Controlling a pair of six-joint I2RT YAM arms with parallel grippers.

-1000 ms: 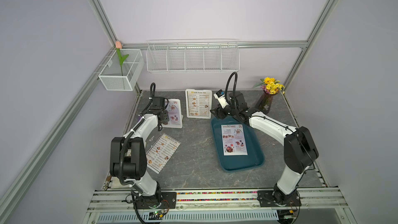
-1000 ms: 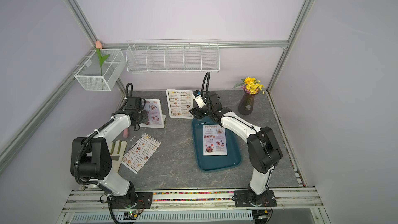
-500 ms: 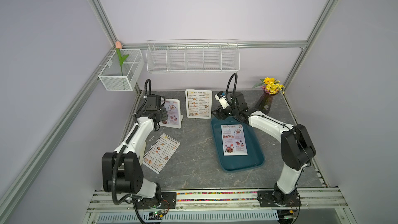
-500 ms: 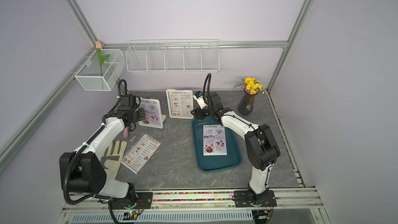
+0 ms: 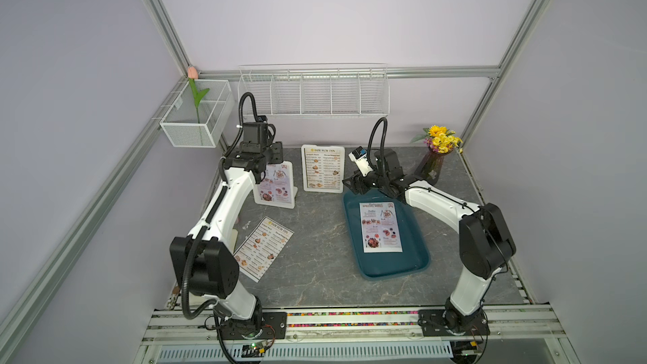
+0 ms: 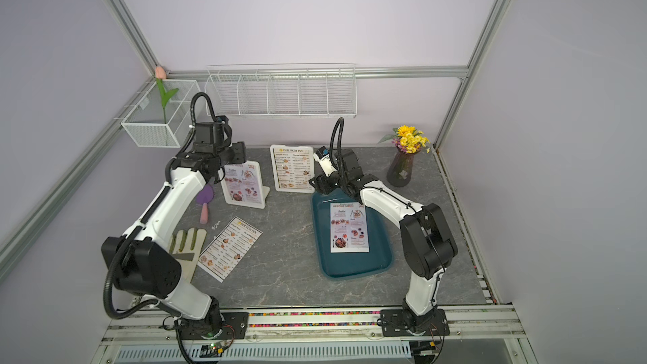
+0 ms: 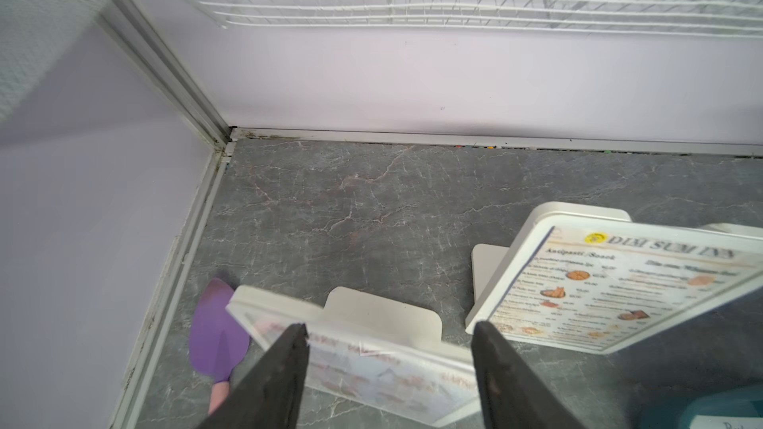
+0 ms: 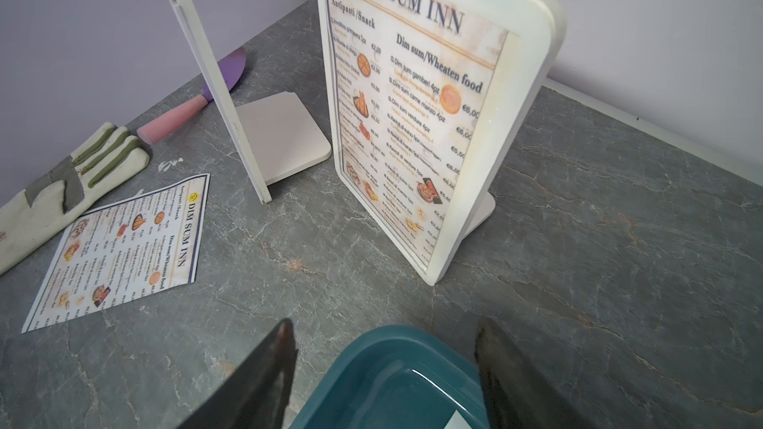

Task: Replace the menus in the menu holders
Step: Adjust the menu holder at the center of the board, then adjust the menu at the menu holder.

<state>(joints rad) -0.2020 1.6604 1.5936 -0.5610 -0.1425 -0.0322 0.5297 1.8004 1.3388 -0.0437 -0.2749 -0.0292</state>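
Observation:
Two white menu holders stand at the back of the table. The left holder point(image 5: 275, 185) point(image 7: 371, 359) shows a SPECIAL MENU sheet. The middle holder point(image 5: 322, 169) point(image 8: 413, 109) shows a DIM SUM INN sheet. A loose DIM SUM INN menu point(image 5: 264, 248) point(image 8: 124, 249) lies flat on the table. Another SPECIAL MENU sheet point(image 5: 381, 227) lies in the teal tray point(image 5: 416, 260). My left gripper point(image 7: 390, 328) hangs open just above the left holder's top edge, holding nothing. My right gripper point(image 8: 384, 323) is open and empty over the tray's far end point(image 8: 371, 365), facing the middle holder.
A purple spatula point(image 6: 204, 201) and a pale glove point(image 6: 183, 246) lie along the left wall. A vase of yellow flowers point(image 5: 436, 159) stands at the back right. A wire rack point(image 5: 313, 92) and a mesh basket with a tulip point(image 5: 196, 113) hang on the walls.
My left gripper has risen and drawn back from the left holder, and its jaws have opened wider. The right arm has hardly moved.

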